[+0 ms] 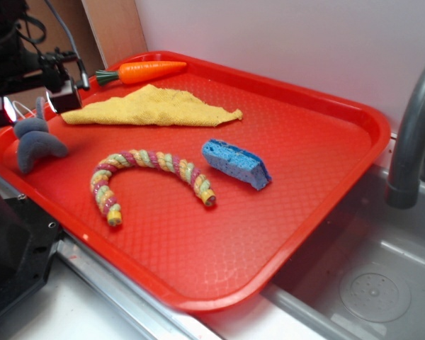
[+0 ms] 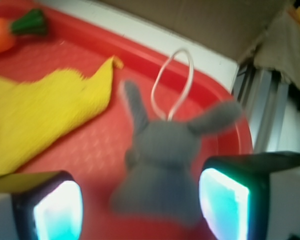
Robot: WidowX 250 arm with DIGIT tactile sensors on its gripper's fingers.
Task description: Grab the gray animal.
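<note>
At far left we see the gripper (image 1: 30, 108) spread open just over the gray animal (image 1: 35, 141), which lies at the left edge of the red tray (image 1: 319, 184), beside the yellow cloth (image 1: 147, 106), with the rope toy (image 1: 150, 177), blue sponge (image 1: 235, 163) and carrot (image 1: 145, 71) further right. We judge this the final approach: next we need to drop lower and close on the body sitting between the pads (image 2: 57, 210). Wrist view is blurred, the animal's lower end is in view, arm mostly out of frame.
</note>
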